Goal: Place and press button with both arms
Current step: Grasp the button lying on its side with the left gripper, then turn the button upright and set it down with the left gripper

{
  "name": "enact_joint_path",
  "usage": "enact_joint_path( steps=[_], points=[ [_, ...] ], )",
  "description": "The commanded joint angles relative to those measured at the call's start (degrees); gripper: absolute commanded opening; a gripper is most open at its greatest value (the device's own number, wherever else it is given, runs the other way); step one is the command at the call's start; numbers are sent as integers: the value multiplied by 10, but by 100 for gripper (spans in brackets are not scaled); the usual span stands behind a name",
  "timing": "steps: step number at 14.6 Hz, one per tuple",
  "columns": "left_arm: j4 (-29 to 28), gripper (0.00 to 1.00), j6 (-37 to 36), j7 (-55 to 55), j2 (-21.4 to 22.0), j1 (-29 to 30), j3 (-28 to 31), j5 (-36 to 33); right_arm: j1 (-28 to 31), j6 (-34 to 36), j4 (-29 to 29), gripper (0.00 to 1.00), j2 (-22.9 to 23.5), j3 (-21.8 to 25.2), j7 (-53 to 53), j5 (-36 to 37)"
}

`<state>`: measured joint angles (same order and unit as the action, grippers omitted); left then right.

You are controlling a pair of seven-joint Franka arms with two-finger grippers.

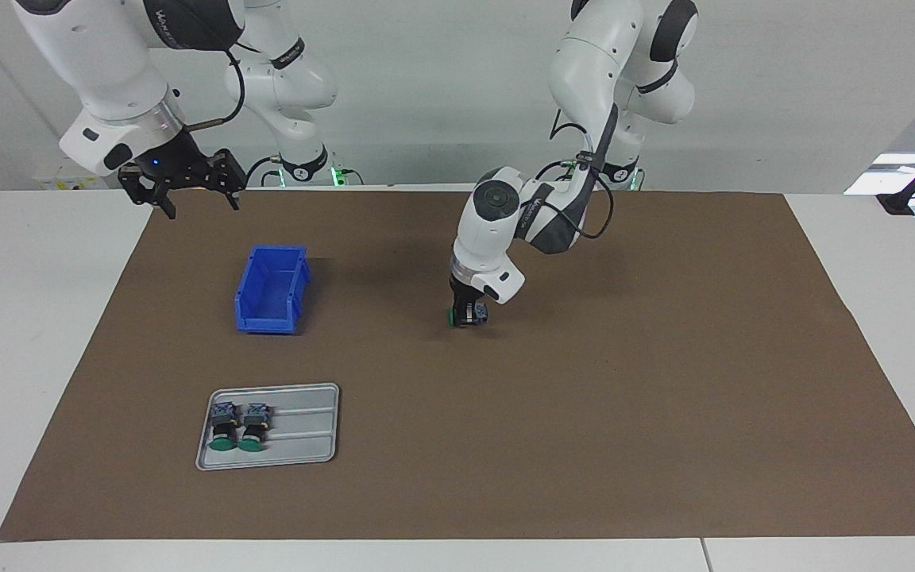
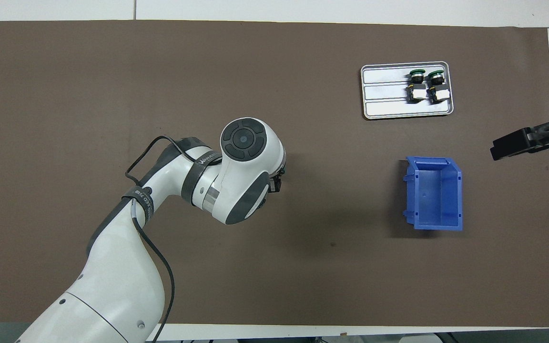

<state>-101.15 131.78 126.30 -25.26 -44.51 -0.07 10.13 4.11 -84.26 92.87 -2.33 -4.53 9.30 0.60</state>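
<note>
The left hand (image 1: 469, 315) is low over the middle of the brown mat (image 1: 584, 413) on the desk (image 1: 28, 334), pinching a green-capped push-button (image 1: 465, 316) held on its side, cap pointing toward the right arm's end; whether it already touches the mat I cannot tell. The right hand (image 1: 187, 187) waits in the air near the mat's side edge, fingers spread. Two more buttons (image 1: 238, 426) lie side by side in the grey tray (image 1: 306, 445), and the blue bin (image 1: 271, 290) sits empty nearer the robots. The button looks small, light and rigid, probably hard plastic. Its round black body would likely roll, so a grip across the squarer grey-blue block end seems safer, leaving the cap free for pressing.
</note>
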Motion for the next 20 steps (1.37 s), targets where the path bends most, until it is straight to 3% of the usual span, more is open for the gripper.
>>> enact_joint_path(
  steps=[1,4,7,13,17,18,20],
  points=[
    [-29,18,5,-2,49,22,0,12,5,-6,13,99,-11,0,11,-10],
    [-76,18,66,-24,84,43,-1,72,5,-6,13,99,-11,0,12,-10],
    [-120,17,148,-95,96,55,-3,173,5,-6,13,99,-11,0,12,-10],
    [-140,17,154,-364,109,70,-2,465,5,-6,13,99,-11,-1,12,-10],
    [-190,13,149,-600,132,88,-1,707,5,-6,13,99,-11,0,11,-10],
    [-195,13,141,-643,133,93,-1,751,5,-7,13,99,-11,0,11,-10],
    [-201,12,111,-686,130,102,-1,772,5,-6,13,99,-11,0,11,-10]
  ],
)
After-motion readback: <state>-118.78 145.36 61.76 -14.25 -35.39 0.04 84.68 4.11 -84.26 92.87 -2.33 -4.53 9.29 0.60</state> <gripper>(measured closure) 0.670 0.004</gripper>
